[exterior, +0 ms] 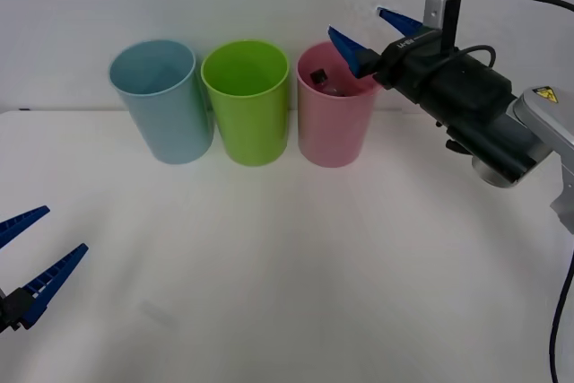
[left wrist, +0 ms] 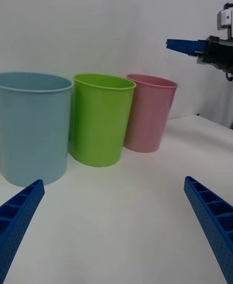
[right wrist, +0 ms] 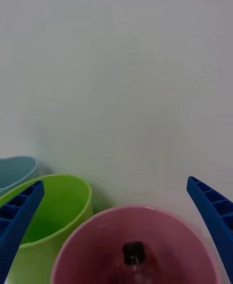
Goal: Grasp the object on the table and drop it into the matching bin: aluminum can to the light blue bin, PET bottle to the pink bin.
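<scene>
- Already inside the pink bin (exterior: 335,123): PET bottle (exterior: 319,76), black cap uppermost, leaning against the inner wall; cap and clear shoulder seen from above in the right wrist view (right wrist: 134,254).
- Right pincer (exterior: 369,35) above the pink bin's rim, blue fingers (right wrist: 213,216) spread wide apart, holding nothing, pointed about level.
- Left pincer (exterior: 29,262) raised over the near left of the surface (exterior: 287,266), fingers apart and empty, parked well away from the bins.
- Three bins in a row at the far edge, close together: light blue bin (exterior: 162,100) on the left, lime green bin (exterior: 247,100) in the middle, pink one on the right; nothing visible in the other two.
- Judged done as far as sorting goes: bottle in its matching bin, nothing left on the surface to pick up.
- Handling, as a guess: small and light, thin clear wall likely to give a little under a squeeze, smooth and round, so prone to slip or roll.
- Best hold, should one be needed: across the labelled body below the shoulder, or at the stiffer neck under the cap; awkward now, with the tall bin wall crowding both fingers.
- Risk: tipping the light bin when reaching in.
</scene>
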